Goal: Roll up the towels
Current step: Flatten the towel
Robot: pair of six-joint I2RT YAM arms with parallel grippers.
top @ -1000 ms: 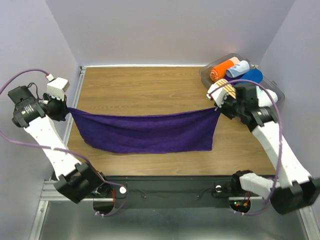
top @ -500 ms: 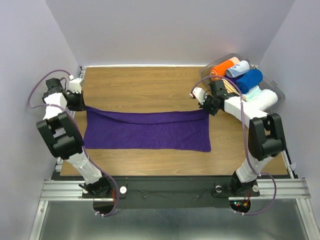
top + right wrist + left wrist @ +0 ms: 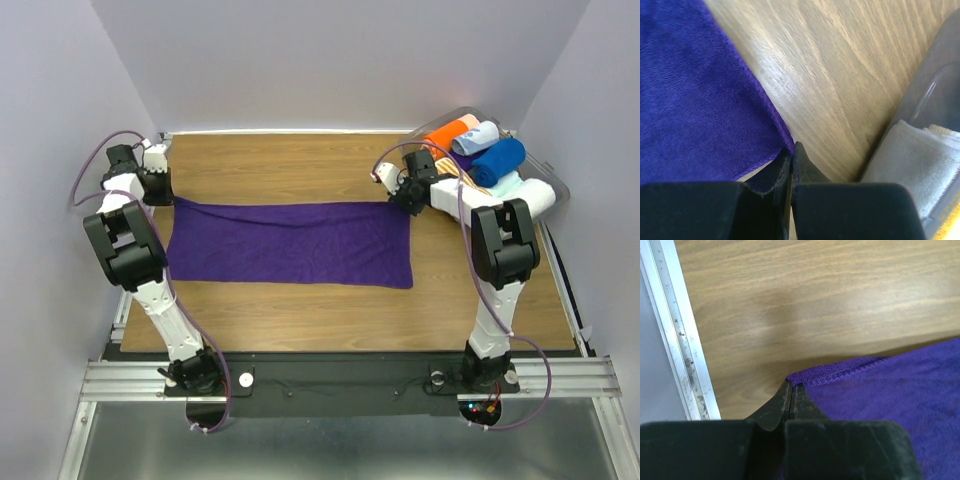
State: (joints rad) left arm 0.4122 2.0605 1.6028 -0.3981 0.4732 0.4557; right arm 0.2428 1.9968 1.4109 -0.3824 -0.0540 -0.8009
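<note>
purple towel point(image 3: 290, 243) lies flat on the table point(image 3: 300, 160), stretched between the two grippers. left gripper point(image 3: 791, 392) has its jaws pressed together, pinching the towel's far-left corner right at its tips. right gripper point(image 3: 792, 150) same, pinching the far-right corner, with the bin point(image 3: 556, 183) just beyond it. blue towel point(image 3: 498, 158) sits rolled in that bin. looks like the lay-flat step, rolling not begun. next move probably needs both to let go, then take one short end and tuck it over tight, edges level.

On wood table point(image 3: 290, 165): purple towel point(image 3: 290, 245) flat, clear bin point(image 3: 558, 186) far-R corner.
</note>
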